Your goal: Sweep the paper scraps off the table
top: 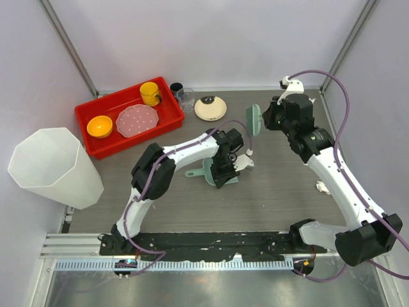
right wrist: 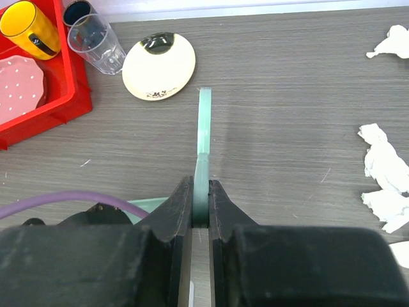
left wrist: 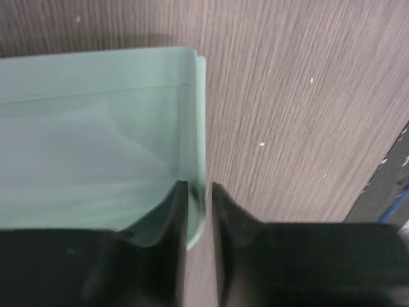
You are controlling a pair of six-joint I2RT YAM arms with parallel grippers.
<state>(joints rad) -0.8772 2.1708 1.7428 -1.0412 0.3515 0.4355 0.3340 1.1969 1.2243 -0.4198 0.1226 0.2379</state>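
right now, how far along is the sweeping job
Done: nothing swept; what shows of the dustpan is bare. In hand: left end effector is open around the dustpan's wall, right end effector grips the green sweeper. Left: the paper scraps lie loose on the table, all to be swept.

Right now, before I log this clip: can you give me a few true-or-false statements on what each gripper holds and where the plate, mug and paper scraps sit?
1. The left gripper is open around the wall of the green dustpan. True.
2. The right gripper is open and empty. False: it is shut on a thin green sweeping tool.
3. The cream plate lies inside the red tray. False: it sits on the table, beside the tray.
4. Paper scraps lie on the table. True.
5. The yellow mug is in the red tray. True.
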